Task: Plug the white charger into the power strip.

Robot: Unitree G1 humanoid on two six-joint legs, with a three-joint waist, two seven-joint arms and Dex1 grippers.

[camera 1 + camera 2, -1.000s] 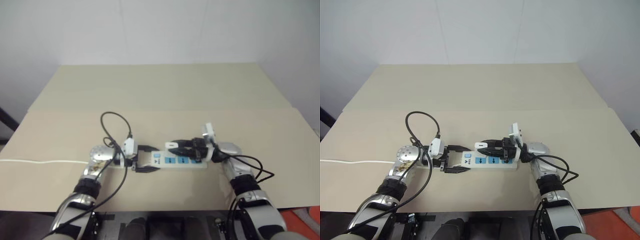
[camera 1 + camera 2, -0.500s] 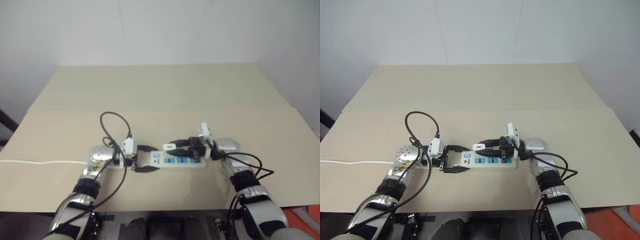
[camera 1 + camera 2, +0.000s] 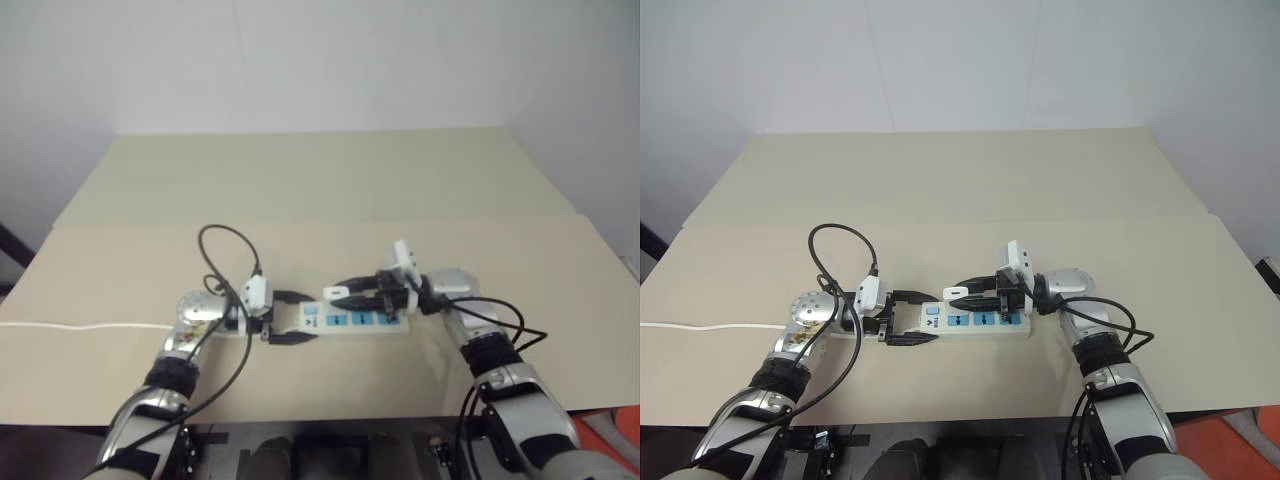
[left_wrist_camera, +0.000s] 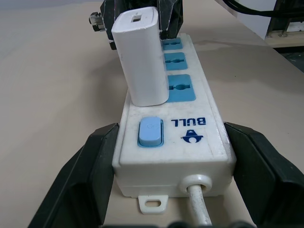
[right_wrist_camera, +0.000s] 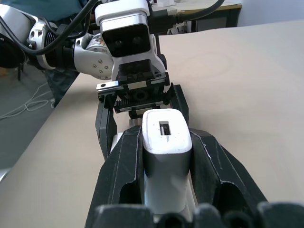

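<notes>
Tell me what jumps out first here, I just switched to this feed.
The white charger, pinched in the right end effector, stands tilted over the power strip at the blue socket nearest the switch. The left end effector clamps the strip's cord end, a black finger on each side. All this sits near the front edge of the beige table.

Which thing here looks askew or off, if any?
The white charger leans instead of standing square on the power strip. It tips over the socket nearest the switch, clamped in the right gripper. The left gripper clamps the strip's switch end.
</notes>
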